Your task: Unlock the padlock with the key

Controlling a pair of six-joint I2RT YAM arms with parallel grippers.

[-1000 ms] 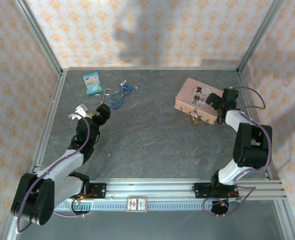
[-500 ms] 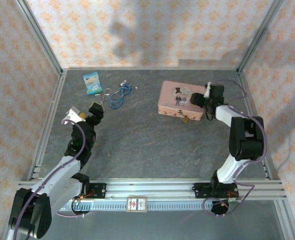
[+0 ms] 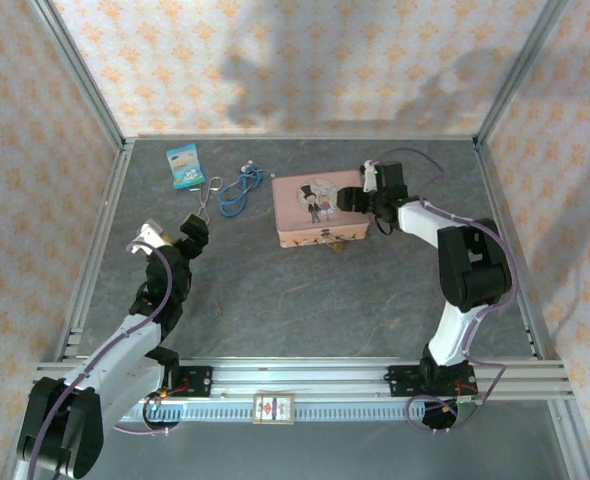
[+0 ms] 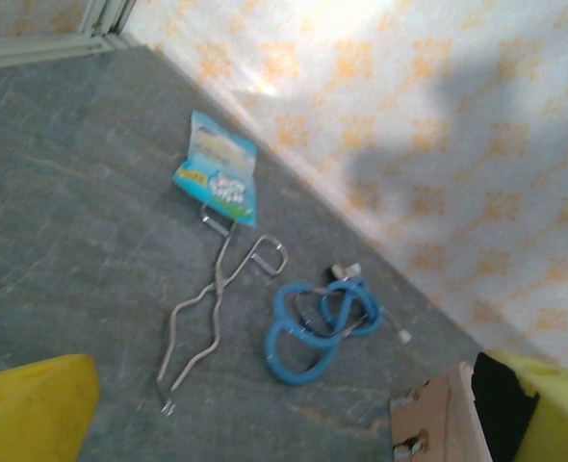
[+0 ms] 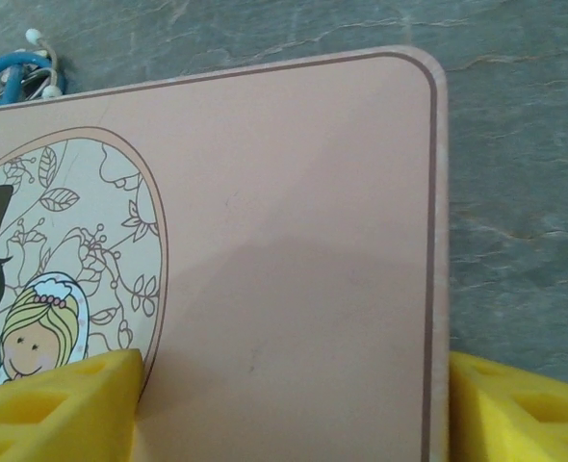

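Top external view: the pink tin lies flat on the grey tabletop a little above the centre of the frame, lid up, with its picture of a bride and groom showing. The padlock sits at the tin's lower edge, right of that edge's middle. It is a tiny brass speck right against the tin, and its shackle is too small to make out. The right gripper is at the tin's right end.

Right wrist view: its jaws are released and spread wide. One yellow finger at lower left stands in front of the lid, and the other at lower right is just outside the tin's edge, so they do not clamp the tin.

The left gripper hovers at the left of the top external frame, well apart from the tin.

Left wrist view: its jaws are also released, with nothing between them, over bare tabletop. Beyond them lies a pair of thin silver tongs, with a coiled blue cable just beside it on the right. A blue snack packet lies at the tongs' upper end.
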